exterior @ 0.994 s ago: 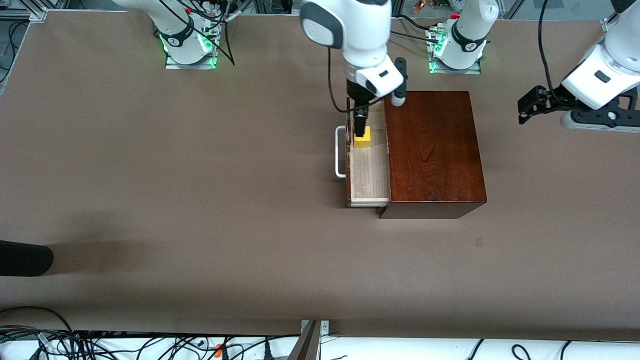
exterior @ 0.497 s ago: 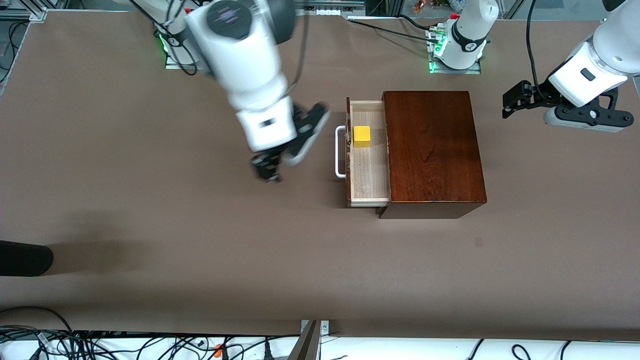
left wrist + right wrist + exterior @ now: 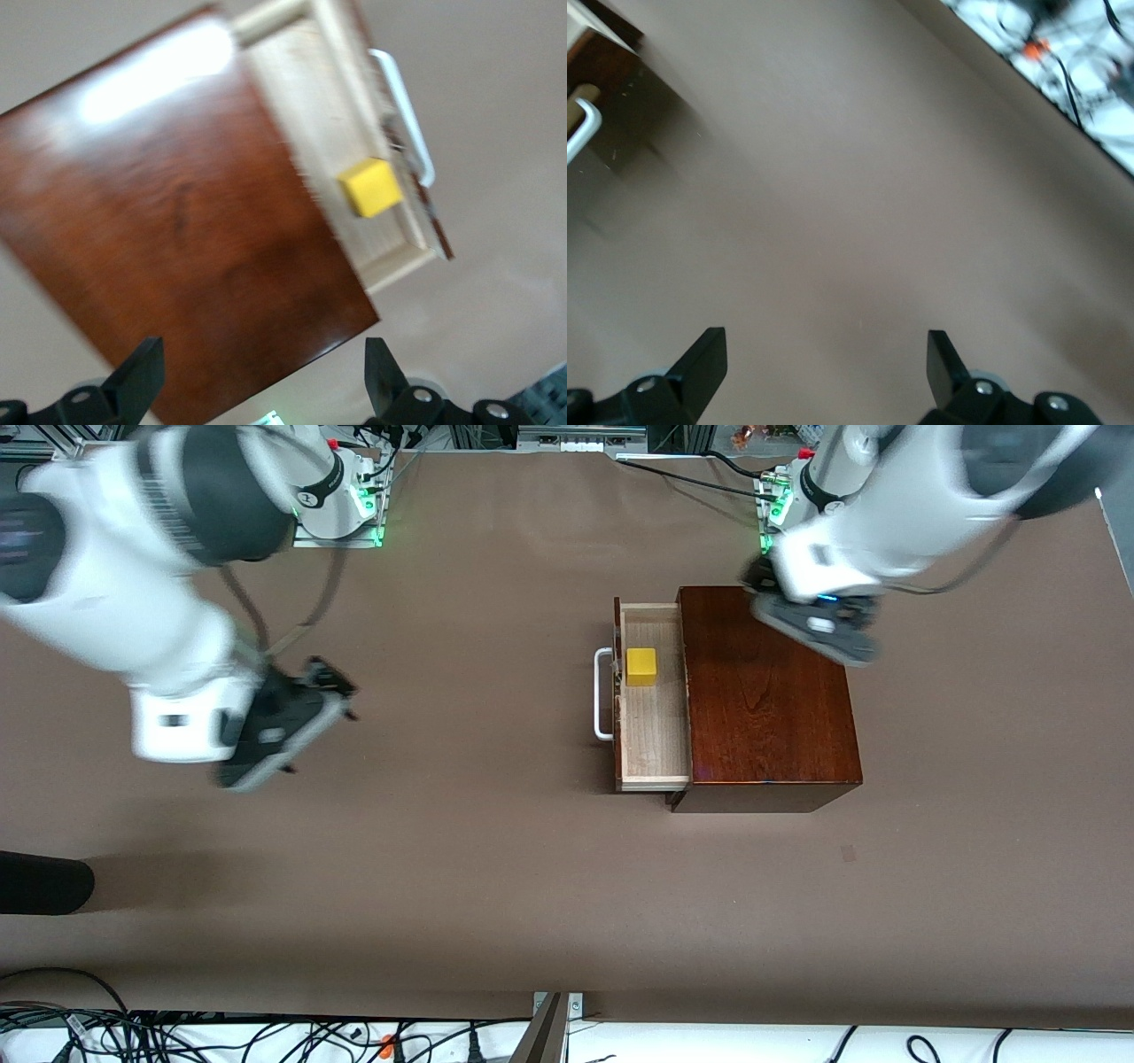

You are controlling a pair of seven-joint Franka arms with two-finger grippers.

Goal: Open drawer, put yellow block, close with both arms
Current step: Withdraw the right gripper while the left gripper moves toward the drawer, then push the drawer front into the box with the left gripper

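The drawer (image 3: 654,726) stands pulled out of the reddish-brown wooden box (image 3: 766,691), its white handle (image 3: 602,695) toward the right arm's end of the table. The yellow block (image 3: 641,666) lies alone on the drawer's pale floor. The left wrist view shows the yellow block (image 3: 370,187), the drawer (image 3: 328,115) and the box (image 3: 177,239). My left gripper (image 3: 261,354) is open and empty over the box's top, at the edge nearest the robots' bases. My right gripper (image 3: 332,682) hangs open and empty over bare table, well away from the handle.
A dark rounded object (image 3: 44,881) pokes in at the right arm's end of the table. Cables (image 3: 177,1036) run along the table's near edge. In the right wrist view the handle (image 3: 580,133) shows at the picture's edge.
My right gripper let go of the yellow block in the drawer and swung away toward its own end of the table. The left arm swung in over the box.
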